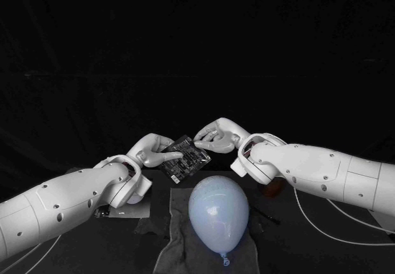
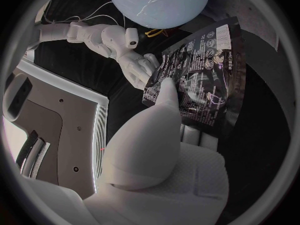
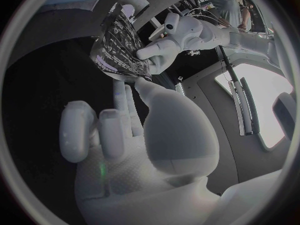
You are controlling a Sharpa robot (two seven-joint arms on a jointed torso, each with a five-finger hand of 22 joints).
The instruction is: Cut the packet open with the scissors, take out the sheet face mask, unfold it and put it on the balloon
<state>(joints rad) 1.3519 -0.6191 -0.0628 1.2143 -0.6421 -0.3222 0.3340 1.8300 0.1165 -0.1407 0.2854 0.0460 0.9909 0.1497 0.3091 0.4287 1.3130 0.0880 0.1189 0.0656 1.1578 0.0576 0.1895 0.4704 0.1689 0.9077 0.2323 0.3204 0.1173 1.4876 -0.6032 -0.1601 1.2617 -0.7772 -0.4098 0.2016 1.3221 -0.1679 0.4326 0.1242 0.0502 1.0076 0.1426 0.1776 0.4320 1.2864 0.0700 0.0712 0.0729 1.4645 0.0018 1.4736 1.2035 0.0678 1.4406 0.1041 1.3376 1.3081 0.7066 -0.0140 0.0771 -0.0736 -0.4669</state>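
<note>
Between the hands: packet [image 1: 185, 158] held up in the air, just behind the balloon [image 1: 218, 214] lying on the counter [image 1: 313, 242].
Left hand [image 1: 152, 153]: grips the packet's left edge.
Right hand [image 1: 218, 137]: reaches for its upper right edge.
Long axis: tilted, low end toward the left hand, high end toward the right.
Nearer the top edge: right hand, probably the one to work that end.
Cut or sealed: cannot tell.
</note>
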